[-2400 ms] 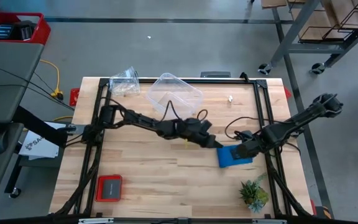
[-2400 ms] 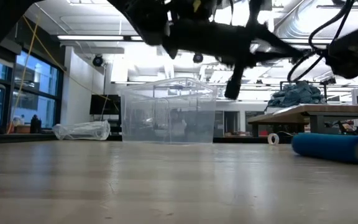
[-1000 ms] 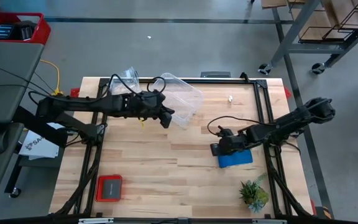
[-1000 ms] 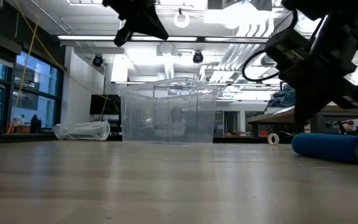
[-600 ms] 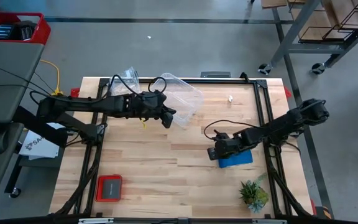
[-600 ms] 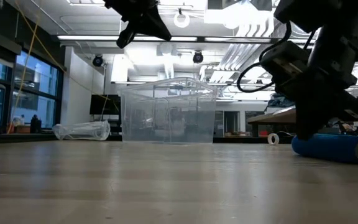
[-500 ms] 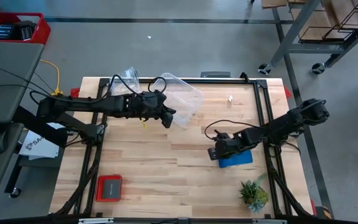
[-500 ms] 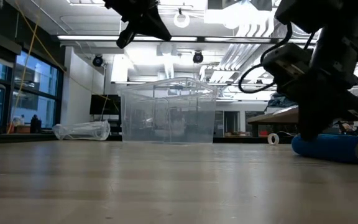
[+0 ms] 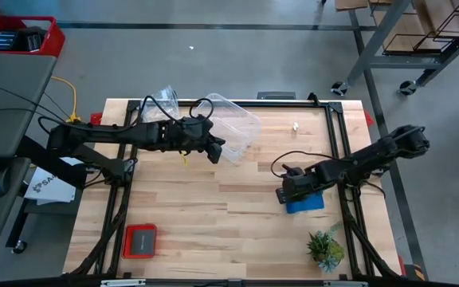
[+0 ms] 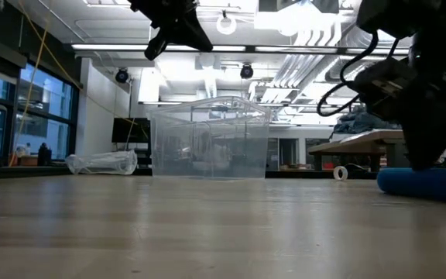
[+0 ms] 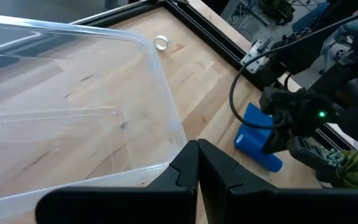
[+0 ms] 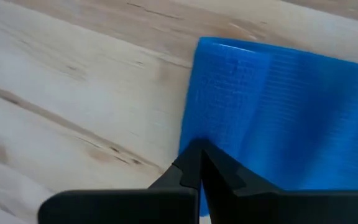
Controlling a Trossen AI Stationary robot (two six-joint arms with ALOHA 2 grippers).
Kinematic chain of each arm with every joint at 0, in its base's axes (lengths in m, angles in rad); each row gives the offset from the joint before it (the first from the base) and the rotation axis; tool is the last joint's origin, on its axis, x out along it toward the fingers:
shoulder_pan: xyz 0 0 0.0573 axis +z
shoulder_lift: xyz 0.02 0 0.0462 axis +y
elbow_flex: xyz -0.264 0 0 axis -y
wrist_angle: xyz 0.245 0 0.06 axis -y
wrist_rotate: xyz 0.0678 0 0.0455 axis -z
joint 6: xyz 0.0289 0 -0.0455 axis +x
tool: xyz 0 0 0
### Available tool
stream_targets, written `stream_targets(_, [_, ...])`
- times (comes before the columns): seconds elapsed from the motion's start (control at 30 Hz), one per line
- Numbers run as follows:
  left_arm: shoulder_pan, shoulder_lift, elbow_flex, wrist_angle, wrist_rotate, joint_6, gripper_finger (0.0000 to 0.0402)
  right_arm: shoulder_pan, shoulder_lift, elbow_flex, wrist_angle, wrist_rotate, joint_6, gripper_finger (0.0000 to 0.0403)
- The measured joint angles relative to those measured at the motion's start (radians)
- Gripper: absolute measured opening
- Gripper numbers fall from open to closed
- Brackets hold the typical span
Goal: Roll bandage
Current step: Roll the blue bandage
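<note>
The bandage [image 9: 304, 203] is met at its end edge by the right gripper [image 12: 197, 163], fingers closed together; the left gripper [image 9: 214, 152], likewise closed, is held well apart

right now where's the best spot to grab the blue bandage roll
Probably across the middle of the bandage, coming straight down from above: it lies on its side flat on the table, a soft cylinder. The right gripper hangs closed at its end, so it would need opening first.
</note>
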Motion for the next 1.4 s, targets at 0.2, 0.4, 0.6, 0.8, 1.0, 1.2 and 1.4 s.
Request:
stream_targets(0.2, [0.0,0.0,0.0,-0.001,-0.002,0.0,0.0,0.0,-0.024,0.001,-0.104,-0.023,0.002,0.0])
stream_targets(0.4, [0.0,0.0,0.0,-0.002,-0.003,0.0,0.0,0.0,-0.077,0.001,-0.204,-0.023,0.003,0.0])
stream_targets(0.6, [0.0,0.0,0.0,-0.001,-0.004,0.006,0.0,0.0,-0.125,0.008,-0.33,-0.037,0.005,0.0])
stream_targets(0.8, [0.0,0.0,0.0,-0.002,-0.01,0.007,0.0,0.0,-0.148,0.054,-0.088,0.058,-0.018,0.0])
stream_targets(1.0, [0.0,0.0,0.0,-0.001,-0.01,0.027,0.0,0.0,-0.028,0.051,0.092,0.032,-0.023,0.0])
stream_targets(1.2, [0.0,0.0,0.0,0.0,-0.01,0.02,0.0,0.0,0.071,0.051,0.044,-0.023,-0.021,0.0])
stream_targets(1.4, [0.0,0.0,0.0,-0.001,-0.01,0.016,0.0,0.0,0.089,0.05,0.032,-0.029,-0.023,0.0])
